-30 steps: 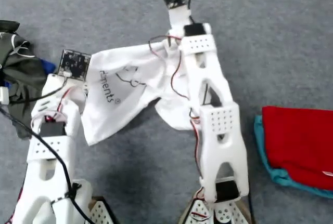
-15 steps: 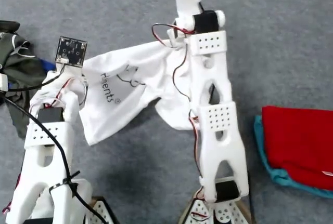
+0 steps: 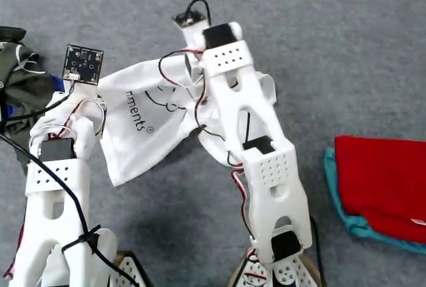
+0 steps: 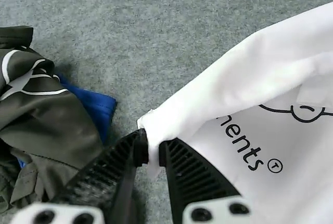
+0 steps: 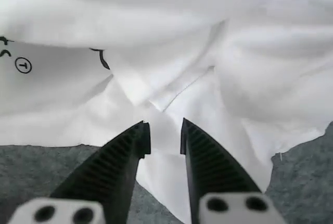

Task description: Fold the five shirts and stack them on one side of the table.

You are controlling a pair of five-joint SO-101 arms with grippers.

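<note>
Two arms work over one white shirt (image 3: 156, 137), which lies rumpled and partly spread on the grey bench (image 3: 346, 47), between the arms and toward the left of the middle. Black lettering and a line drawing show on its upper face.

The left gripper (image 4: 152, 150) is at the shirt's left corner. Its black ribbed fingers (image 4: 122, 161) are drawn nearly together and clamped on a small bunch of white cloth. The cloth stands up in the thin slot between them, and the rest of the shirt runs away from that corner.

The right gripper (image 5: 165, 133) sits over the shirt's creased middle, with folds and a seam just ahead of the tips. Its fingers (image 5: 122, 159) are apart by a narrow gap, and white cloth shows through the gap. The pictures do not settle whether the tips touch the cloth, and none is seen pinched. In the high view this arm reaches across the shirt, with its wrist near the far edge.

A crumpled dark olive shirt (image 3: 23, 94) with white trim lies at the bench's left edge, near the left gripper but apart from the white shirt. A blue shirt (image 4: 91, 107) peeks out from under it.

At the right edge, well apart from the arms, a folded red shirt (image 3: 386, 180) rests on a teal shirt (image 3: 343, 210).
</note>
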